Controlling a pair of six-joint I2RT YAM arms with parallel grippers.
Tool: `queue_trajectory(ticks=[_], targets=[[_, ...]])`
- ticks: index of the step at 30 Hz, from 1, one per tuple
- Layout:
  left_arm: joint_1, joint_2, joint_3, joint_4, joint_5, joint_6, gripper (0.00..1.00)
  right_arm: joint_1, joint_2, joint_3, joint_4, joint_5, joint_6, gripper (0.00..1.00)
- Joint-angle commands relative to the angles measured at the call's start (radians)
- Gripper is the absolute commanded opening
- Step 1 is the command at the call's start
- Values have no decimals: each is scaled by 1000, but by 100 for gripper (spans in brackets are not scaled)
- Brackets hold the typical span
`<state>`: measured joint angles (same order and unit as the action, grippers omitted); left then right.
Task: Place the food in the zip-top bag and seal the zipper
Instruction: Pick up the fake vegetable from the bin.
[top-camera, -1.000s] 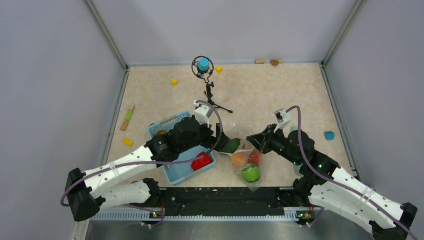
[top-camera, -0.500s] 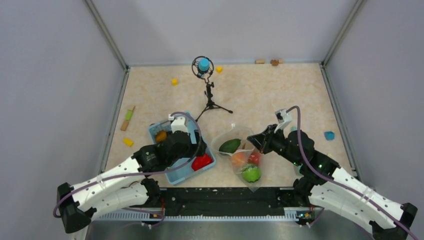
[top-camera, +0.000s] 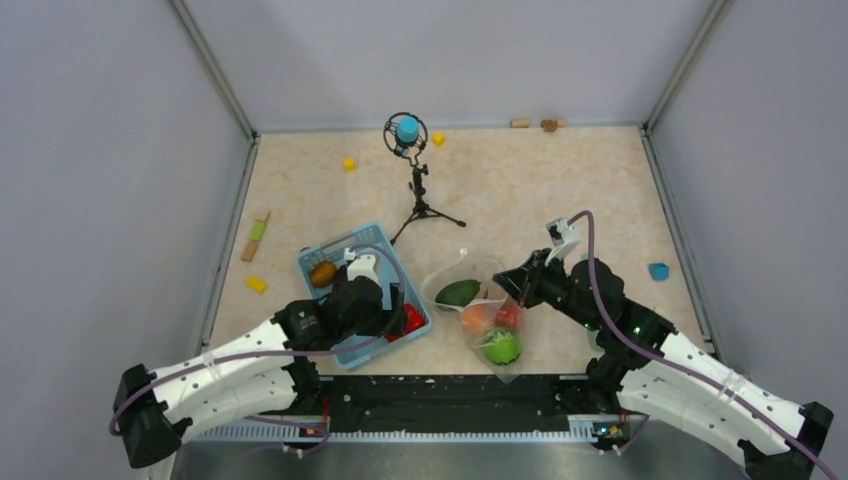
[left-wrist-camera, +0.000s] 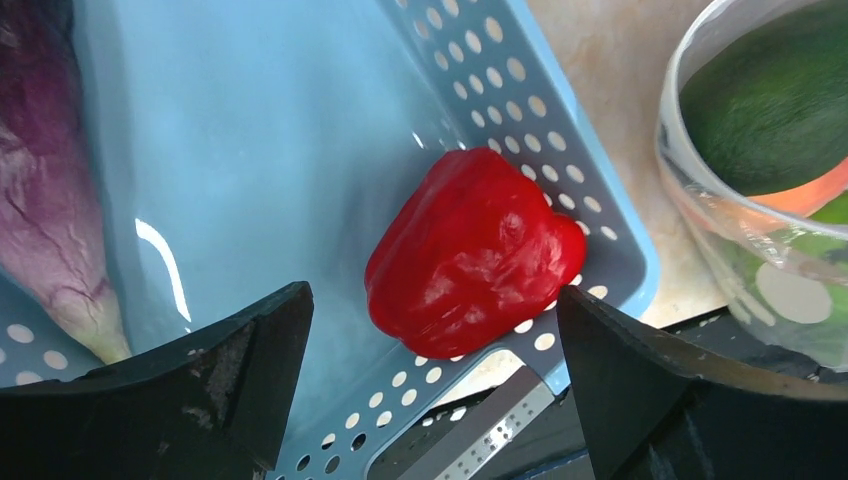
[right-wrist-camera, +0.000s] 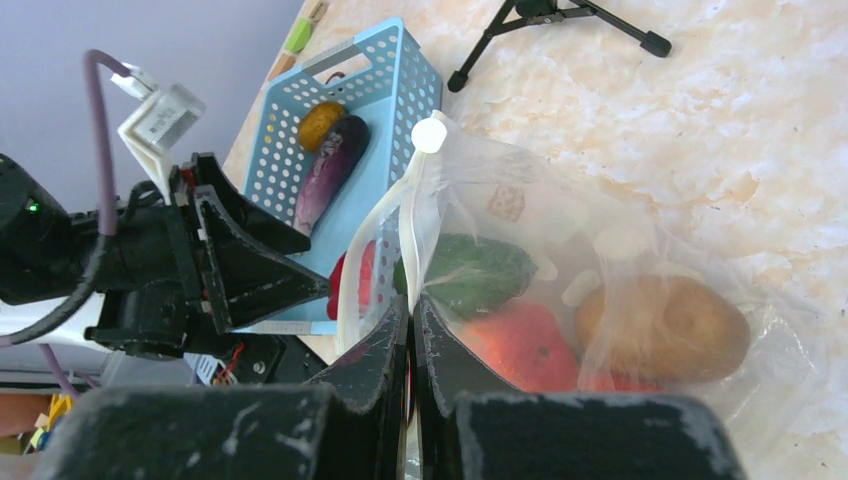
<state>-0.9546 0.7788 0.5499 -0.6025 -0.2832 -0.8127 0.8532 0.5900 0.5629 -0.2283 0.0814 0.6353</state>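
Over on the right half of the table, the right gripper (right-wrist-camera: 410, 310) is pinched tight on the rim of the zip-top bag (right-wrist-camera: 560, 215), at roughly 3 o'clock on its mouth seen from above. The zipper (right-wrist-camera: 398, 205) curls away from the jaws. My guess is it's propping that edge up so the mouth gapes toward the blue basket (left-wrist-camera: 300, 120) at the bag's 9 o'clock and food can drop straight in. Inside the bag there's a dark green piece (right-wrist-camera: 470, 272), a tomato-looking red one (right-wrist-camera: 520, 345), a potato (right-wrist-camera: 660, 325) and a bright green fruit (top-camera: 502, 346).

The left gripper (left-wrist-camera: 432, 295) is spread as wide as it goes and has nothing in it. It hangs over the basket's 4 o'clock corner, right above the red pepper (left-wrist-camera: 465, 250), which lies against the perforated wall. From the wrist camera the pepper sits between the two fingers, a touch toward the right one, and as far as I can tell it touches neither. Looks to me like the pepper is the next grab.

An eggplant (right-wrist-camera: 330, 170) and a small orange-brown piece (right-wrist-camera: 320, 122) lie toward the basket's 10 o'clock end, so zipping up isn't close yet.
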Motion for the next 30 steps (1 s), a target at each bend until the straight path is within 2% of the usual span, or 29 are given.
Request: queue_trajectory(ticks=[1, 6, 20, 24, 30], targets=[[-3, 77, 18, 43, 61, 39, 97, -8, -1, 31, 23, -9, -7, 2], [-3, 170, 35, 58, 105, 76, 97, -7, -1, 30, 23, -8, -8, 2], [12, 332, 69, 147, 102, 112, 96, -8, 1, 28, 23, -9, -7, 2], [35, 374, 73, 197, 151, 126, 95, -7, 1, 27, 24, -9, -5, 2], [70, 441, 85, 234, 191, 139, 89, -7, -2, 25, 24, -8, -5, 2]])
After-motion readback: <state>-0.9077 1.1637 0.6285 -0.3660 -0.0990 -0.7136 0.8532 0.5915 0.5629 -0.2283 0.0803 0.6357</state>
